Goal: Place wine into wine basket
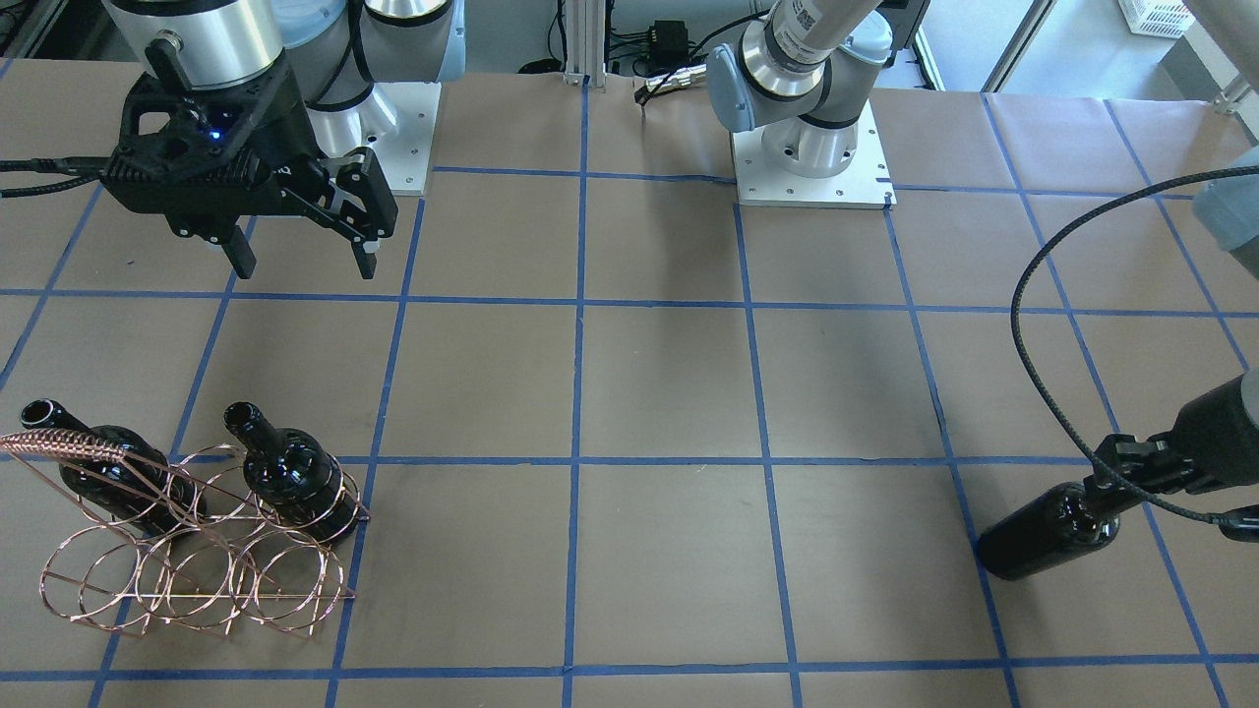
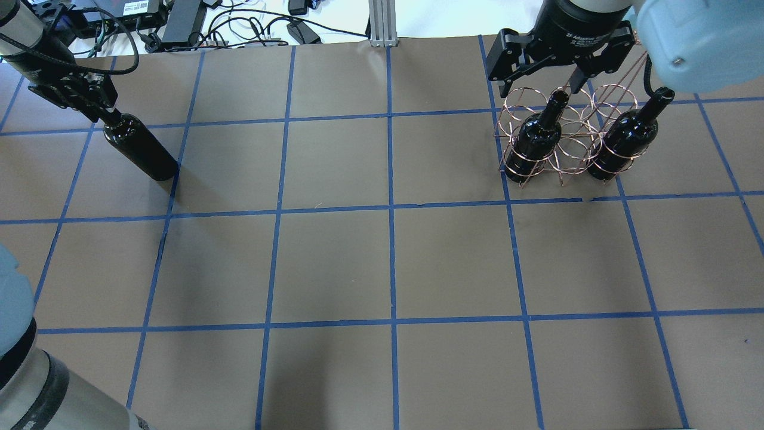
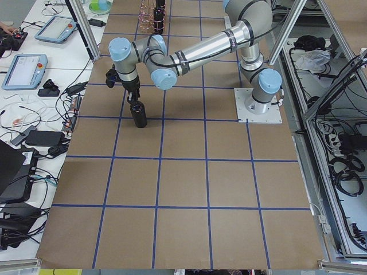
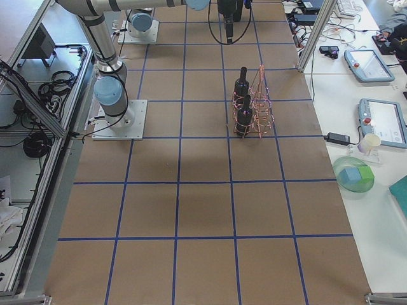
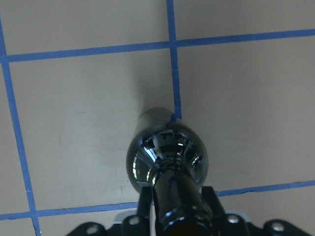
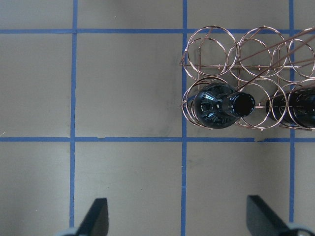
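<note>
Where in left tool point(image 2: 111, 114), wine point(image 2: 142, 153) hidden

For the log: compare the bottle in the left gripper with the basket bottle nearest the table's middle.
The left gripper's bottle is outside the wine basket; the basket bottle sits in an end ring. The left gripper is closing around its bottle's neck; the basket bottle's neck is free, the open right gripper clear of it. Both are glossy black, unlabelled, upright.

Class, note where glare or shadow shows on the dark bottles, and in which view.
Left wrist view: bright glints on the gripper's bottle, a soft shadow on the paper beside it. Right wrist view: small glints ring the racked bottle.
</note>
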You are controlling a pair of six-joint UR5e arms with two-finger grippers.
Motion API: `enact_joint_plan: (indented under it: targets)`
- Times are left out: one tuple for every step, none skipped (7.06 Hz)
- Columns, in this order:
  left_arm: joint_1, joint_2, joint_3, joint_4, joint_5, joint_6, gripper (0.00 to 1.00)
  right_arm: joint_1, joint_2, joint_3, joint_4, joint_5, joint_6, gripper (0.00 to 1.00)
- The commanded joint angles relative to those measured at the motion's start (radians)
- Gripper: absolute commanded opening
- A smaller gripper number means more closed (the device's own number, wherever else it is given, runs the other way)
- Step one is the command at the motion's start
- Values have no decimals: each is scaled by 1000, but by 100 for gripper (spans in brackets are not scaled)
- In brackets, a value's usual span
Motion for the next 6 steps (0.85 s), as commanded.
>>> enact_joint_plan:
  targets:
    - [0,5,1,2,8,2,0,0,0,2,0,0,0,100]
    - [0,12,1,0,7,2,0,0,0,2,0,0,0,100]
    - [-19,35,-1,-7,1,-10,0,0,0,2,0,-1,0,100]
    - [-46,64,-1,-9,5,-45,0,0,0,3,0,0,0,100]
    - [-93,101,-9,-23,5,-135,0,0,0,3,0,-1,0,100]
    - [-176,144,-28,-38,4,-223,0,0,0,5,0,-1,0,100]
